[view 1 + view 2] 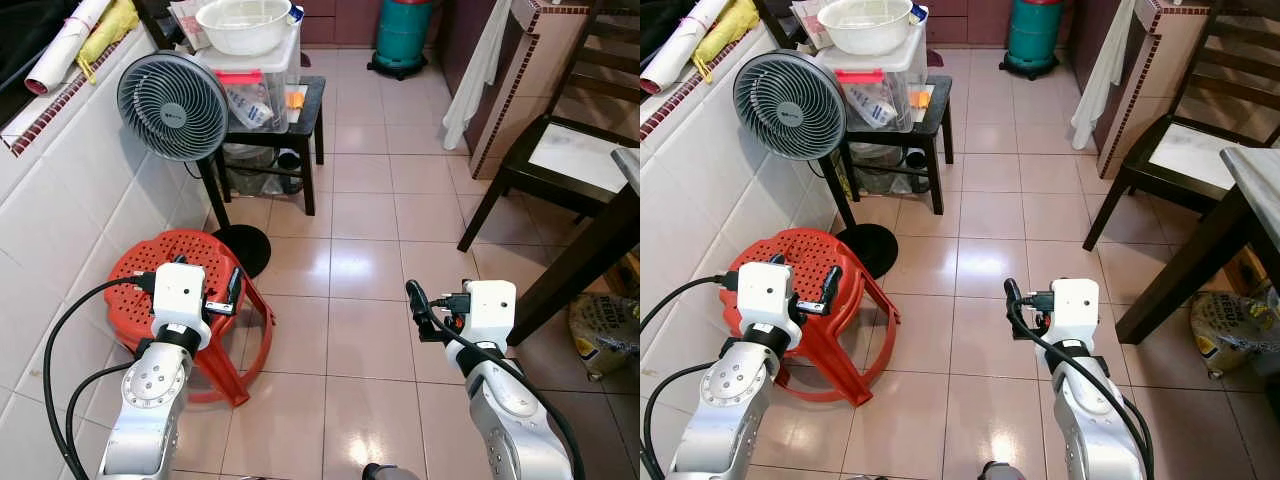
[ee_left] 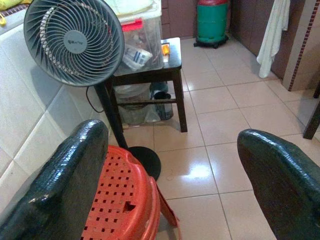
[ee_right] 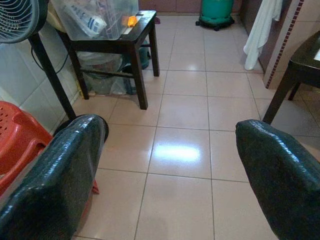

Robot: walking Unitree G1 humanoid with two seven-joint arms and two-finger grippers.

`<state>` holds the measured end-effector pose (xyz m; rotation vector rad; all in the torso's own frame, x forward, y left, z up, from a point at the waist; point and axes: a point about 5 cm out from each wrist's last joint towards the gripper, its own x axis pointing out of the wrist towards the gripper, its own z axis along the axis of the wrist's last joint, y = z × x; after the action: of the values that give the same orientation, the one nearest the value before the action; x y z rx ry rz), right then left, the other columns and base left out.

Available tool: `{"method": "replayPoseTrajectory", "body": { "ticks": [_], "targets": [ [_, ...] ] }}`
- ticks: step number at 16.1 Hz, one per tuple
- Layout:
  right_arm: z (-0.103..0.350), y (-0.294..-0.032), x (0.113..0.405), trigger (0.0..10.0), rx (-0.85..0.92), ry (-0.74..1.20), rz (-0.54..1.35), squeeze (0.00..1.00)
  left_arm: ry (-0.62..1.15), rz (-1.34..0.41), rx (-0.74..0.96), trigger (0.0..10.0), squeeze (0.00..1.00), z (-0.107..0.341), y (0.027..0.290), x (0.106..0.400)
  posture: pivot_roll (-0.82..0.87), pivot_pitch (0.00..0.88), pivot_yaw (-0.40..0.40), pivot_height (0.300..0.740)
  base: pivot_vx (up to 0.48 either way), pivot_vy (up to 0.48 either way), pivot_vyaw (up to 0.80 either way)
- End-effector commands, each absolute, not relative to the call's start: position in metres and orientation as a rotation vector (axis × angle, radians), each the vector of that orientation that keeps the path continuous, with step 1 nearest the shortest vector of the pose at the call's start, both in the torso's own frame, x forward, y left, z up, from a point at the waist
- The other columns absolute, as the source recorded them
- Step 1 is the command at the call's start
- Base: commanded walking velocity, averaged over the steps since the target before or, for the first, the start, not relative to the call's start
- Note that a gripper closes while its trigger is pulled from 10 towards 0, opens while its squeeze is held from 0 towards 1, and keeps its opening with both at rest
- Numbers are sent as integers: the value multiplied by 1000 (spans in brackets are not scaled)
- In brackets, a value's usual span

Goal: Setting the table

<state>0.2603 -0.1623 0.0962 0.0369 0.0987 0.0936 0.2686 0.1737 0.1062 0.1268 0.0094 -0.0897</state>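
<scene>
Both grippers, left (image 2: 165, 180) and right (image 3: 160, 175), are held wide open and empty above the floor; the bowl (image 1: 244, 24) should be approached squarely, the stool (image 1: 180, 270) avoided.

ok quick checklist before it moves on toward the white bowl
1. Left claw open, nothing held: ok.
2. Right claw open, nothing held: ok.
3. Round white plastic bowl sits upright on the clear lidded storage box: ok.
4. Beige tiled floor ahead bare: ok.
5. Red perforated plastic stool close under the left arm: not ok.
6. Bowl's contents: none seen.
</scene>
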Motion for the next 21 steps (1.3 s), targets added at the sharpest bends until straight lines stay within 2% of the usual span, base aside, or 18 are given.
{"method": "replayPoseTrajectory", "body": {
  "ticks": [1, 5, 6, 7, 13, 16, 20, 21],
  "targets": [
    [95, -163, 260, 10000, 41, 109, 90, 0, 21, -73, 133, 10000, 0, 103, 177, 267, -158, 109, 30, 740, 0, 0, 0],
    [95, -163, 260, 10000, 41, 109, 90, 0, 21, -73, 133, 10000, 0, 103, 177, 267, -158, 109, 30, 740, 0, 0, 0],
    [95, -163, 261, 10000, 35, 112, 95, 0, 20, -67, 131, 10000, 0, 103, 177, 267, 0, 0, 0, 740, 0, 0, 0],
    [97, -162, 264, 10000, 30, 117, 109, 0, 19, -59, 122, 10000, 0, 101, 174, 268, -173, 105, 5, 740, 0, 0, 0],
    [98, -162, 266, 10000, 36, 120, 92, 0, 16, -44, 116, 10000, 0, 100, 174, 269, -177, 111, 7, 740, 0, 0, 0],
    [99, -163, 267, 10000, -39, 113, 79, 0, 15, -21, 106, 10000, 0, 99, 175, 270, -177, 111, 7, 740, 0, 0, 0],
    [96, -165, 267, 10000, -10, 143, 75, 0, 26, 3, 75, 10000, 0, 97, 178, 271, -181, 113, 5, 740, 0, 0, 0],
    [98, -161, 265, 10000, 18, 128, 138, 0, 31, 16, 64, 10000, 0, 97, 180, 272, -184, 114, 4, 740, 0, 0, 0]
  ]
}}
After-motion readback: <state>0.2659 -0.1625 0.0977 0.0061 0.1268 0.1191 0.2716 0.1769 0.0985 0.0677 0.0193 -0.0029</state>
